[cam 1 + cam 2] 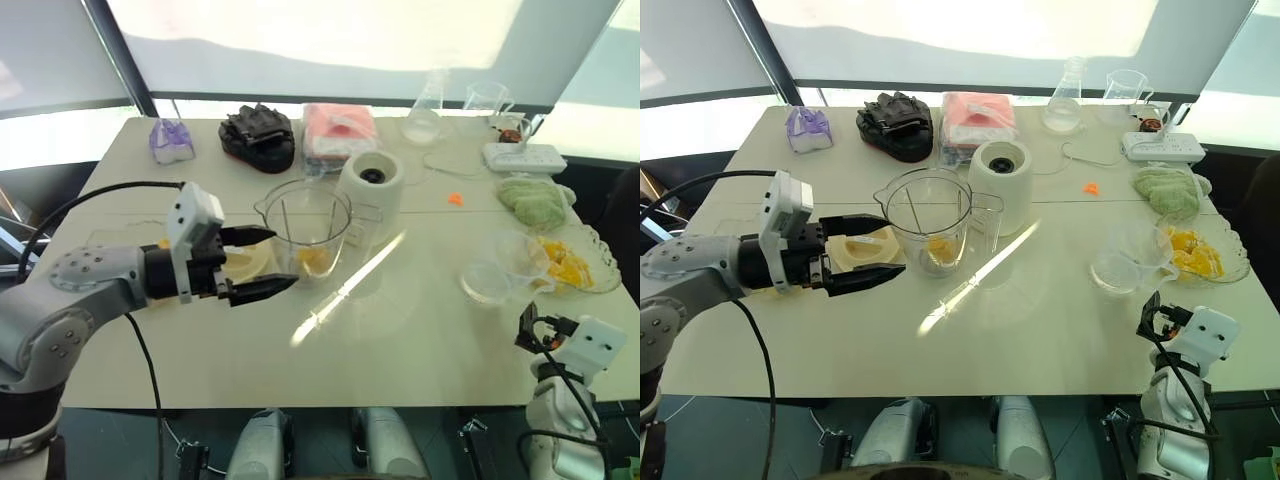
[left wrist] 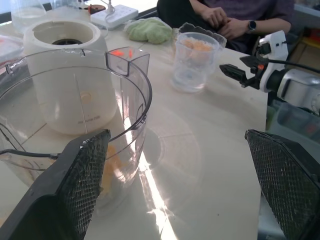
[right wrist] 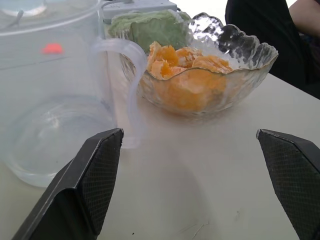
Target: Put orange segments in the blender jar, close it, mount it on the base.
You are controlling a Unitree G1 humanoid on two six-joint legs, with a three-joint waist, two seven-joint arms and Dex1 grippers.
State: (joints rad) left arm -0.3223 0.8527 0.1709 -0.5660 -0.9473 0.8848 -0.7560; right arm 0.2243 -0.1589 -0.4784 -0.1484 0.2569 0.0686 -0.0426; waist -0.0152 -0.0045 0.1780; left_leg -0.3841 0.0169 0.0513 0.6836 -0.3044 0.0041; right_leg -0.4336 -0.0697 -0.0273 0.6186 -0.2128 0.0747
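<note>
The blender jar (image 1: 305, 228) stands mid-table beside the base (image 1: 371, 183), some orange segments (image 1: 314, 260) inside. Left pincer (image 1: 258, 263) waits wide and empty beside it; right pincer (image 3: 192, 175), wide and empty, faces the glass bowl (image 3: 210, 75) to fetch more.

- L arm reaches in from the left side, forearm roughly level, wrist w/ white camera block on top
- L gripper (image 1: 262, 262) pointing across toward the right, tilted slightly down; two black fingers spread wide apart, one above the other in the head views, nothing between them
- L fingers' inner pads (image 2: 85, 185) show mesh texture in the L wrist view, wide gap between
- R arm low at the near right edge, forearm rising from below, white wrist block on top
- R gripper (image 1: 533, 331) small in the head views, fingers parted, nothing held
- R finger pads (image 3: 97, 177) stand far apart in the R wrist view, empty gap between
- R gripper also seen from the L wrist view (image 2: 239, 74), fingers apart
</note>
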